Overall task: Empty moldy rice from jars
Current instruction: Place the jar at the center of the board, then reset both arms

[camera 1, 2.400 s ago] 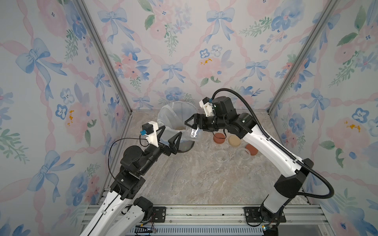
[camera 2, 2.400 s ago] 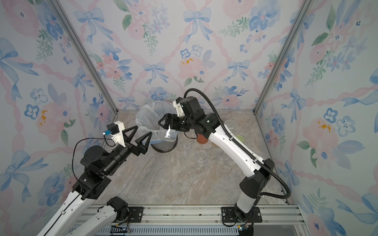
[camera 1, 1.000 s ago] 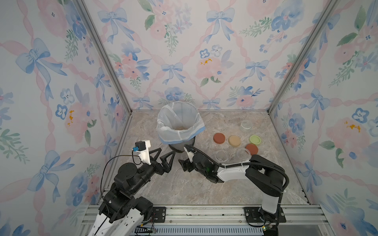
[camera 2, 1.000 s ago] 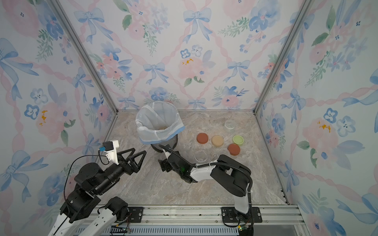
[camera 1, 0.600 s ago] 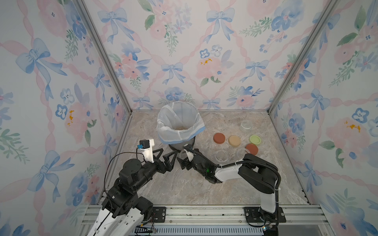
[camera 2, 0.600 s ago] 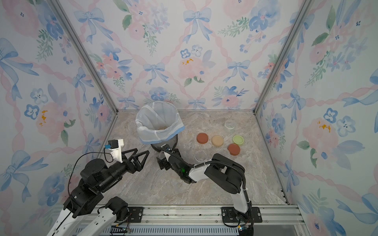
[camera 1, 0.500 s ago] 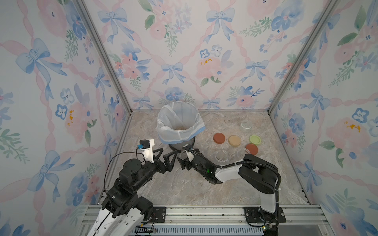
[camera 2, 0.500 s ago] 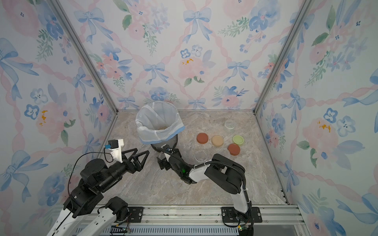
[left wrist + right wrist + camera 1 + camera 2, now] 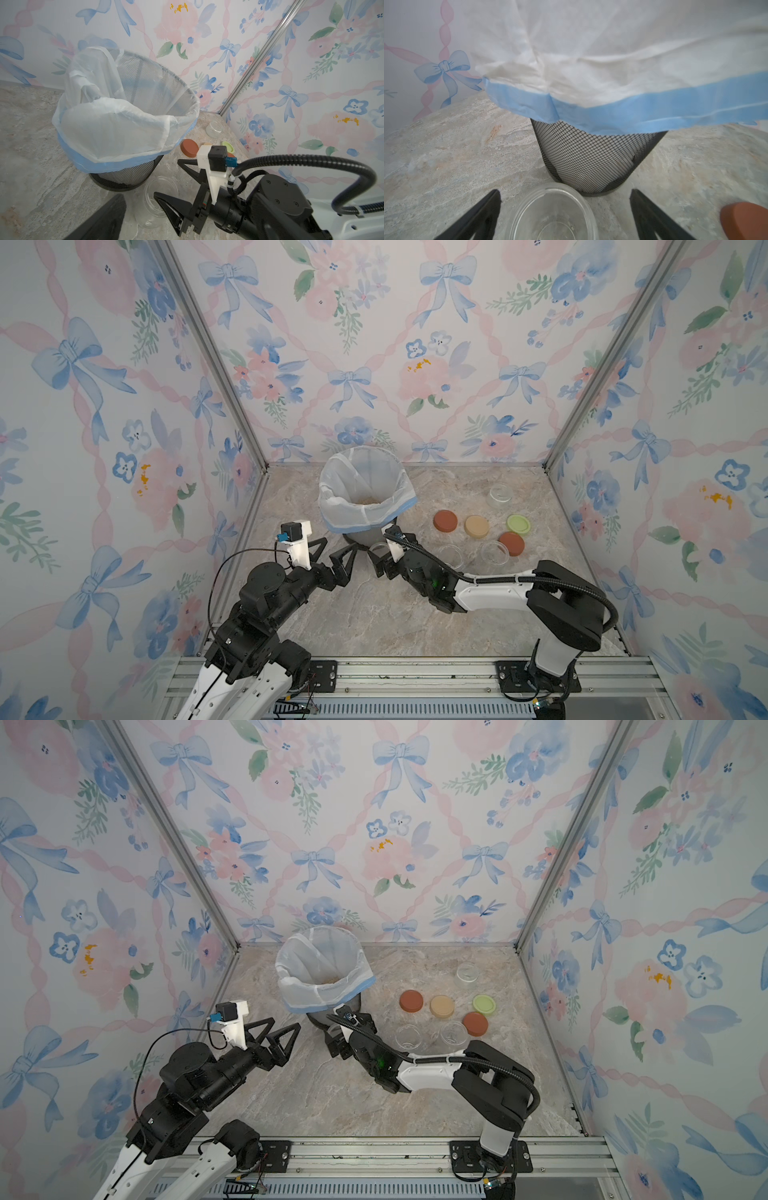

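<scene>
This looks like a robot laboratory booth: panels of flower-and-bow wallpaper (image 9: 374, 344) stand between bare aluminium posts (image 9: 212, 352), the marble-look tabletop (image 9: 374, 626) ends at a metal rail (image 9: 415, 672), and two robot arms (image 9: 490, 597) are fixed on that rail.

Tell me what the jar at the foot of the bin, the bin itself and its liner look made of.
Jar: clear glass by the look, glossy, see-through, thick bright rim; clear plastic not ruled out.
Bin: black mesh, probably painted metal wire, matte, open grid.
Liner: thin white plastic film, blue edge band, crinkled, translucent.
</scene>
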